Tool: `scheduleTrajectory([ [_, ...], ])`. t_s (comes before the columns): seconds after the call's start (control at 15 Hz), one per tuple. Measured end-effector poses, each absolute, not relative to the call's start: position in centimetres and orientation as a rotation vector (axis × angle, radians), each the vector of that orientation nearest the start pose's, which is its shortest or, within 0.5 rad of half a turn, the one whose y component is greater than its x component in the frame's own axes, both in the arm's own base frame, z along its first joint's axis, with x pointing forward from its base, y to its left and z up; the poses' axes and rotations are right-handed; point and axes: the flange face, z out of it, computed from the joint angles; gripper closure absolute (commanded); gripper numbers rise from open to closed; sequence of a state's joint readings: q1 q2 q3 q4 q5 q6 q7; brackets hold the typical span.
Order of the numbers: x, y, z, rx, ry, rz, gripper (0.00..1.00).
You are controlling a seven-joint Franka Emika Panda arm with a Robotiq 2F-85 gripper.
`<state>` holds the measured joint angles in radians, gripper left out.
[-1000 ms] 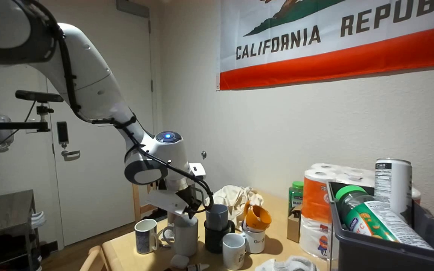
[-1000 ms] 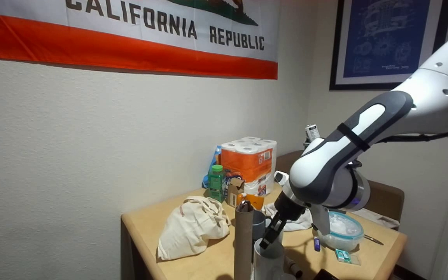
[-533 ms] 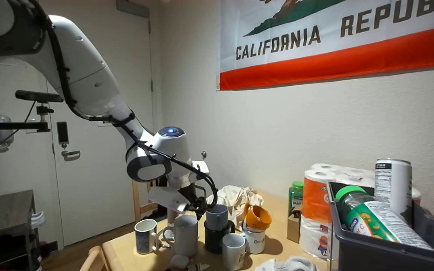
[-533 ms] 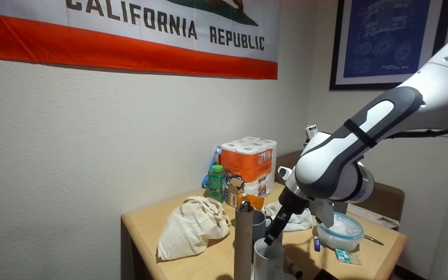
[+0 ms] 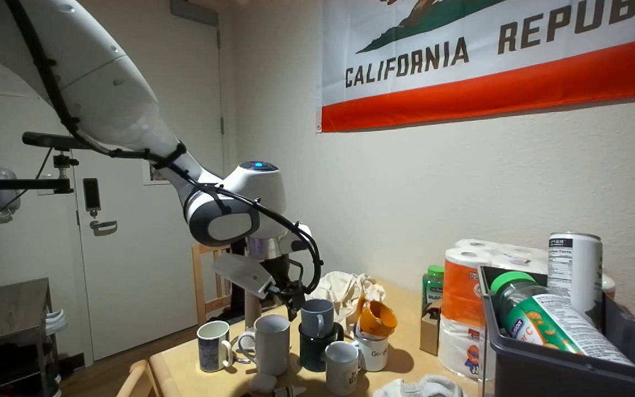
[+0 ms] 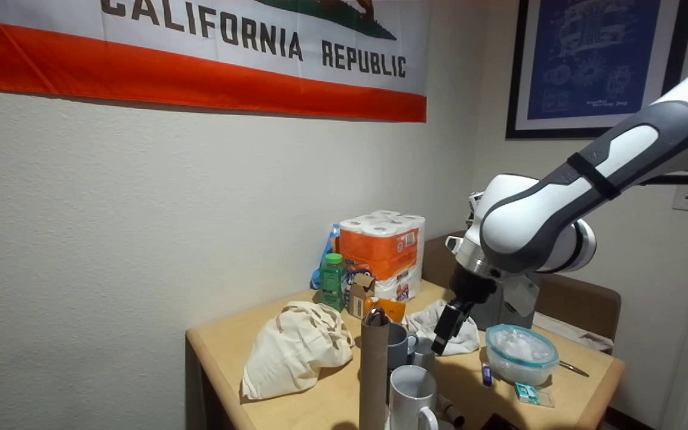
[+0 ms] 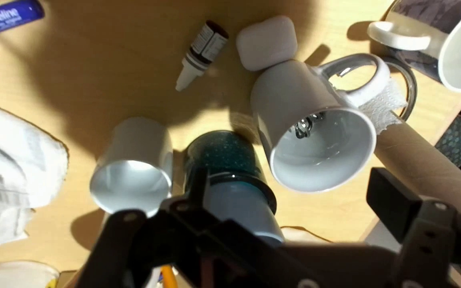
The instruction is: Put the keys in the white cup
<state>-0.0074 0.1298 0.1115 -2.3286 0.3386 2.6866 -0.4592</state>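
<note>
The gripper (image 7: 295, 195) gapes wide, seemingly clear of the white cup (image 7: 279, 98).

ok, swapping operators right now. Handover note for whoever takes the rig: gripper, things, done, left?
Gripper: open, holding nothing, clear of the tall white mug.
Keys: inside that mug, seen in the wrist view.
Mug: upright on the table.
Done: keys in the mug.
Left: no placing step that I can see; probably just back away, no regrasp needed.
</note>
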Motion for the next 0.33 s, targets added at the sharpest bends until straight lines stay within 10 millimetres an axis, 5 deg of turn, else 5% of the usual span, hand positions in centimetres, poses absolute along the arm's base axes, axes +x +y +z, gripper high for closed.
scheduleTrajectory([
  [0.33, 52.3, 2.2, 30.9, -2.947, -0.311, -0.292, 0.00],
])
